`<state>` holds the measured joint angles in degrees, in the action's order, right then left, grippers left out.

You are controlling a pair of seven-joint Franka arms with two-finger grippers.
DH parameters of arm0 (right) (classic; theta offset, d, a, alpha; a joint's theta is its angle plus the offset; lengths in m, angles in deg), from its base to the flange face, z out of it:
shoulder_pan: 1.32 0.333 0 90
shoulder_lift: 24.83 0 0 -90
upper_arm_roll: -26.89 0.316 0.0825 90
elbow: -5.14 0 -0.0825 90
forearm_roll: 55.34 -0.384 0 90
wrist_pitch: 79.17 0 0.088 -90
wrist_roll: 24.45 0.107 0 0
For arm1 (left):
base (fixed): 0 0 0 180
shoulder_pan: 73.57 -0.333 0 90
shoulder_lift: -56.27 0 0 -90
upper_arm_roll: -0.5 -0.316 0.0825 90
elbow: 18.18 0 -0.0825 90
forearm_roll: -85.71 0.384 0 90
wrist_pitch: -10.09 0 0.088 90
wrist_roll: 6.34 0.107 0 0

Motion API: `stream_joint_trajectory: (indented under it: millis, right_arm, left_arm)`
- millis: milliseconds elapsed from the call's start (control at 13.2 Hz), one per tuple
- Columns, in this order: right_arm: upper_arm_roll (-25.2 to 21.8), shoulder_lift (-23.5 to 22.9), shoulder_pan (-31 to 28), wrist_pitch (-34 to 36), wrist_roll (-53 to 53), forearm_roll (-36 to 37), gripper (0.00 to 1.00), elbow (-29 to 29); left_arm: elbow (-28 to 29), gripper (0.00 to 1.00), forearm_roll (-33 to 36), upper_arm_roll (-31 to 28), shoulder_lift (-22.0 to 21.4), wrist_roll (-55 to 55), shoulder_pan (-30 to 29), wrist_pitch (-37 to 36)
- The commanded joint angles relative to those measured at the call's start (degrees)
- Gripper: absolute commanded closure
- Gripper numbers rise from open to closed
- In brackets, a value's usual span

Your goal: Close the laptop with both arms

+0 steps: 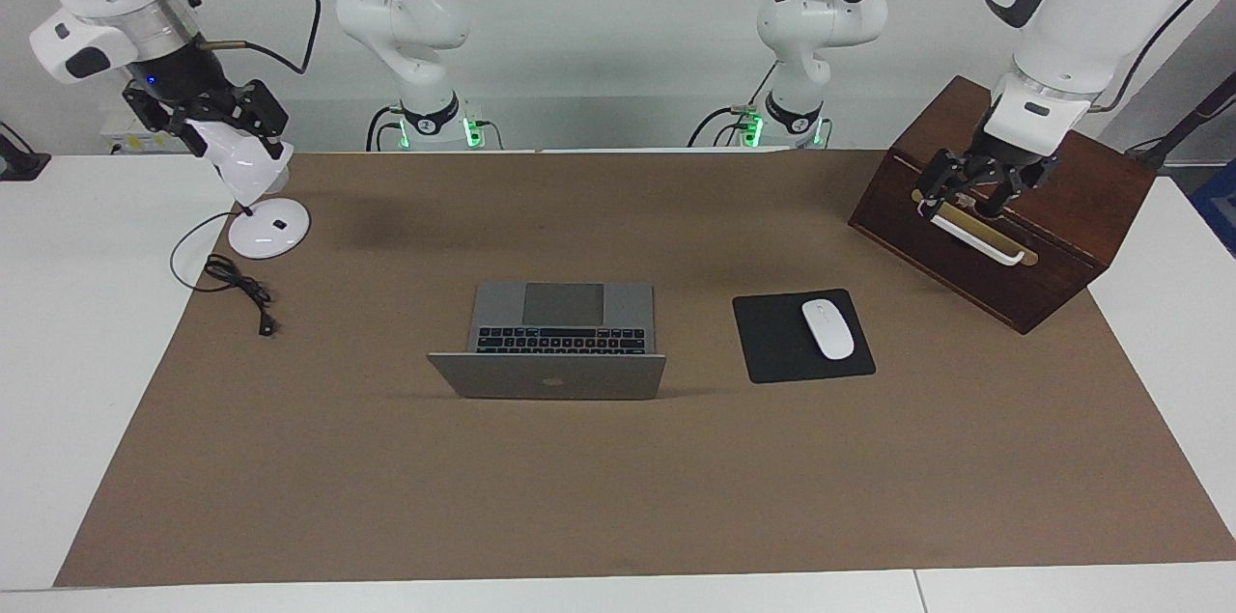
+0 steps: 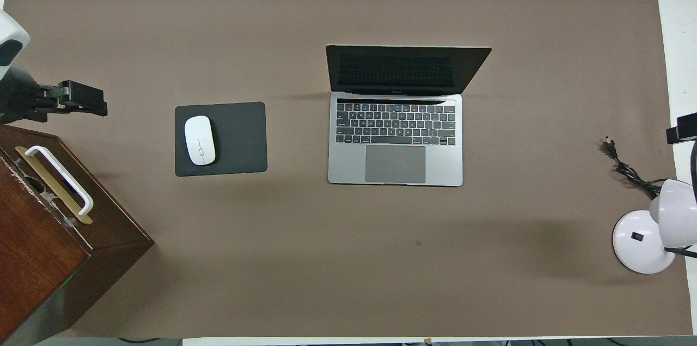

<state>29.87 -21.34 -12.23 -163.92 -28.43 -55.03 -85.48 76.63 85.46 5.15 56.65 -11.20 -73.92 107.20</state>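
Observation:
The silver-grey laptop (image 1: pixel 562 314) (image 2: pixel 395 163) stands open in the middle of the brown mat, its dark screen facing the robots and its lid raised. My left gripper (image 1: pixel 968 196) (image 2: pixel 81 102) hangs open high above the mat beside the wooden box, at the left arm's end of the table, with nothing in it. My right gripper (image 1: pixel 208 116) is up over the white desk lamp at the right arm's end, open and empty. In the overhead view only its edge (image 2: pixel 683 128) shows. Both grippers are well away from the laptop.
A black mousepad (image 1: pixel 772 343) (image 2: pixel 239 139) with a white mouse (image 1: pixel 828 328) (image 2: pixel 200 139) lies beside the laptop toward the left arm's end. The dark wooden box (image 1: pixel 1053 246) (image 2: pixel 49 259) and the lamp (image 1: pixel 267 229) (image 2: pixel 642 242) with its cable (image 1: pixel 237 285) stand at the mat's two ends.

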Motion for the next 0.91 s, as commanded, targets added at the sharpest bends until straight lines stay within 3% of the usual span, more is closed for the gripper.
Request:
stream_joint_trajectory:
  millis: [0, 152, 380, 684, 835]
  right_arm:
    - [1.15, 1.44, -1.57, -0.76, 0.73, -1.09, 0.00, -1.66]
    - [1.15, 1.44, -1.48, -1.90, 0.73, -1.09, 0.00, -1.75]
    - [1.15, 0.48, -1.04, -9.17, 0.55, -1.27, 0.00, -1.93]
    - [1.07, -4.96, -0.43, -16.22, 0.37, -2.41, 0.00, -0.70]
    - [0.81, -10.13, 1.32, -16.50, 0.46, -2.15, 0.00, 4.64]
  left_arm:
    - [3.70, 0.00, 0.52, -0.17, -2.58, -0.06, 1.75, 0.27]
    - [4.41, 0.00, 0.52, -0.17, -3.02, 0.03, 2.37, -0.08]
    - [5.64, 0.00, 0.52, -0.17, -3.81, 0.03, 4.92, -0.17]
    - [5.47, 0.00, 0.52, -0.08, -4.07, -1.63, 5.53, -2.45]
    - [5.47, 0.00, 0.52, -0.08, -4.16, -6.63, 5.62, -2.80]
